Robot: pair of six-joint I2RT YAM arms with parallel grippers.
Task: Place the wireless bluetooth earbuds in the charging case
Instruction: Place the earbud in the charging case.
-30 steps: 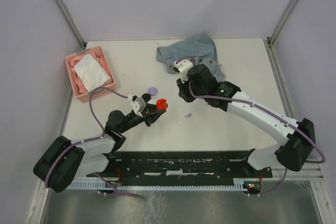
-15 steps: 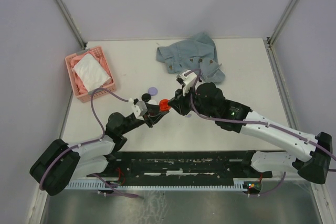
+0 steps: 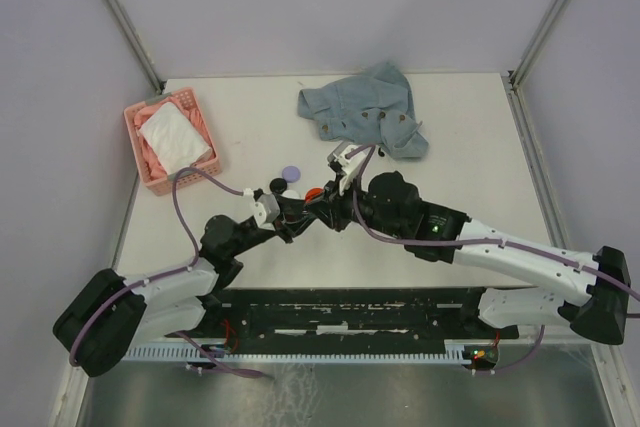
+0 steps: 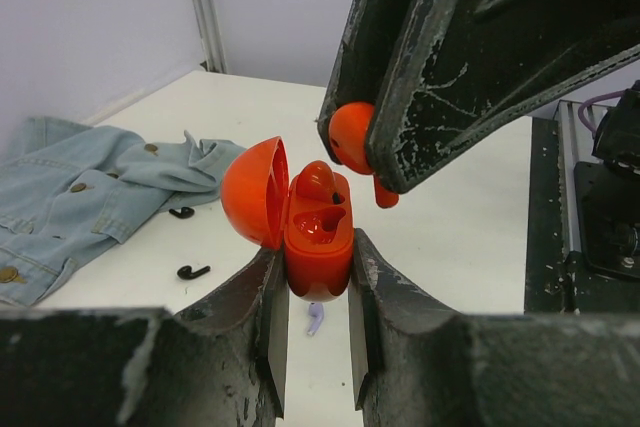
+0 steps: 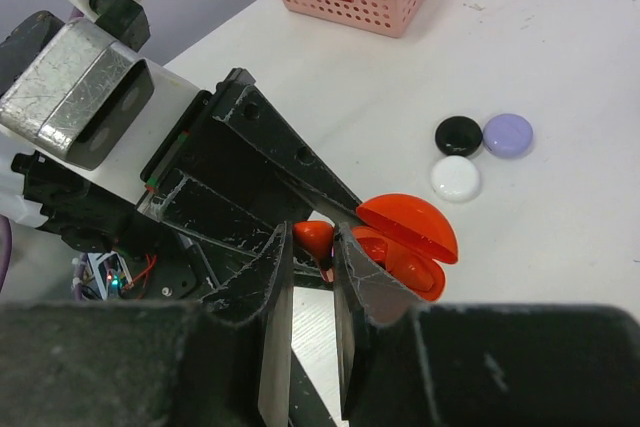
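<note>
Earbud [image 5: 313, 235], likely light and slick, is pinched at bulb by right gripper [image 5: 312, 259]; open case [image 4: 318, 232] is clamped in left gripper [image 4: 316, 282].

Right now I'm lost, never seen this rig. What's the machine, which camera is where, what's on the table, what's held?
It is a pair of robot arms, the left arm and the right arm, bolted at the near edge of a table. Each ends in a two-finger gripper. One picture looks down from above and behind them. The other two come from a camera on each wrist.

The left gripper is shut on an open red charging case. The right gripper pinches a red earbud close to the case's opening.

On the table lie:
- a pink basket of cloths
- a denim garment
- a black case, a lilac case and a white case
- two black earbuds
- a lilac earbud
</note>
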